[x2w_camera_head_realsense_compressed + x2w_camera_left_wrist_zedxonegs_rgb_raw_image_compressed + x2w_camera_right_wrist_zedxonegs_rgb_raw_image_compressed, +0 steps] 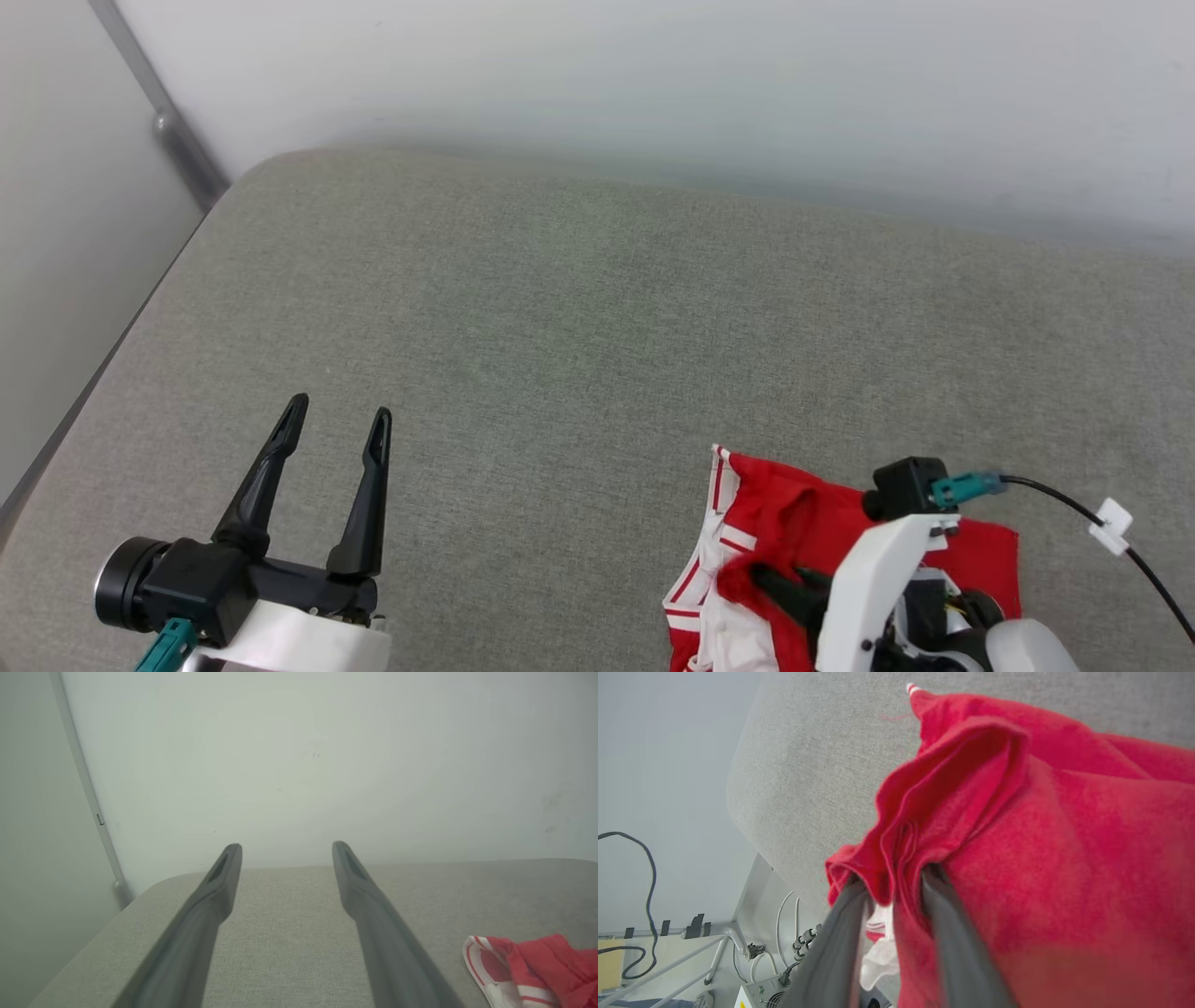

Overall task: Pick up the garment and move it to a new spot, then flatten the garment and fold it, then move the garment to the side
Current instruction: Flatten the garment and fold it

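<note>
The garment lies crumpled at the near right of the grey padded table. It is red, with red-white striped trim and white panels along its left edge, and its lettering is hidden in the folds. My right gripper reaches into it from the right. In the right wrist view the two fingers have a raised fold of the garment between them, and the right gripper is opening. My left gripper hovers open at the near left, well clear of the garment, and the left gripper holds nothing.
A pale wall runs behind the table, with a metal post at the far left corner. The table's left edge drops off. A black cable with a white tag trails from my right wrist. Cables and equipment sit below the table's near edge.
</note>
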`<state>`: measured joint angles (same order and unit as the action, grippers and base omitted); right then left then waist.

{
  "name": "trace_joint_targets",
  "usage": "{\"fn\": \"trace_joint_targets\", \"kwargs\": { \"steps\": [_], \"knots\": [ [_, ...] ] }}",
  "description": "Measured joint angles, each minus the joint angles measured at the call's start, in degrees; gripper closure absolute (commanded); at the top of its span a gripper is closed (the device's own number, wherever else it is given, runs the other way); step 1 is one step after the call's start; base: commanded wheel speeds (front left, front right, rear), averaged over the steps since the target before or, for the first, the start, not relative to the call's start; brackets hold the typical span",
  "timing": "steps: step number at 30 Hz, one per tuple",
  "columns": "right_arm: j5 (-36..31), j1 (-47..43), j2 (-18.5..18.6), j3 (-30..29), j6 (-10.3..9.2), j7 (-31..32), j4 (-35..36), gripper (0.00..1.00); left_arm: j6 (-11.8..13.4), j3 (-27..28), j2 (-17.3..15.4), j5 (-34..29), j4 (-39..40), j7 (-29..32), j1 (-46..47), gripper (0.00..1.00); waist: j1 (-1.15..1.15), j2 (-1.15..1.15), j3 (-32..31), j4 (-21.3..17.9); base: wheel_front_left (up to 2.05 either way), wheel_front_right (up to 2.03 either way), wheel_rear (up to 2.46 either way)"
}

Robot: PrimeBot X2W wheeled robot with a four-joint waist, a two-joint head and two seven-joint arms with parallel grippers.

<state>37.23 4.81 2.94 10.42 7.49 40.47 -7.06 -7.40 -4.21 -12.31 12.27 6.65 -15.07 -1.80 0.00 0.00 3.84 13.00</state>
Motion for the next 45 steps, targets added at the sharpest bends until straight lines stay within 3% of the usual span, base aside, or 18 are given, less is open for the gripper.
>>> {"fn": "trace_joint_targets", "kwargs": {
  "steps": [9, 16, 21, 25, 29, 37, 45],
  "knots": [
    [1.5, 4.3, -0.1, 5.7, 0.00, -2.3, 0.7, 0.00, 0.0, 0.7, -0.1, 0.1, -0.4, 0.0, 0.0, 0.00, 0.00, 0.00, 0.0, -0.6, 0.00, 0.00, 0.00],
    [-10.6, 9.1, 0.6, 0.4, 0.01, -2.9, 4.9, 0.00, 0.0, 0.9, 0.0, 0.0, -0.1, 0.0, 0.0, 0.00, 0.00, 0.00, -0.3, -2.9, 0.00, 0.00, 0.00],
    [-16.8, 10.3, 6.6, -3.4, 0.01, -7.2, 7.7, 0.00, 0.0, 0.9, 0.2, 0.0, 0.2, 0.0, 0.1, 0.00, 0.00, 0.00, -0.1, -4.9, 0.00, 0.00, 0.00],
    [-19.3, 10.2, 12.2, -6.7, 0.01, -13.8, 9.8, 0.00, 0.0, 1.1, 0.5, 0.0, 0.4, 0.0, 0.4, 0.00, 0.00, 0.00, 0.3, -6.3, 0.00, 0.00, 0.00],
    [-20.9, 8.0, 15.1, -11.7, 0.01, -21.1, 11.1, 0.00, 0.0, 0.8, 0.7, 0.0, 0.4, 0.0, 0.8, 0.00, 0.00, 0.00, 1.1, -7.4, 0.00, 0.00, 0.00],
    [-20.3, -0.8, 10.6, -19.1, 0.01, -34.8, 15.5, 0.00, 0.0, 0.3, 1.0, -0.1, 0.3, 0.0, 1.0, 0.00, 0.00, 0.00, 1.9, -8.2, 0.00, 0.00, 0.00],
    [-22.6, -7.7, 4.9, -21.2, 0.01, -46.6, 17.2, 0.00, 0.0, -0.6, 1.0, 0.3, -0.2, 0.0, 0.9, 0.00, 0.00, 0.00, 1.4, -7.8, 0.00, 0.00, 0.00]
  ]
}}
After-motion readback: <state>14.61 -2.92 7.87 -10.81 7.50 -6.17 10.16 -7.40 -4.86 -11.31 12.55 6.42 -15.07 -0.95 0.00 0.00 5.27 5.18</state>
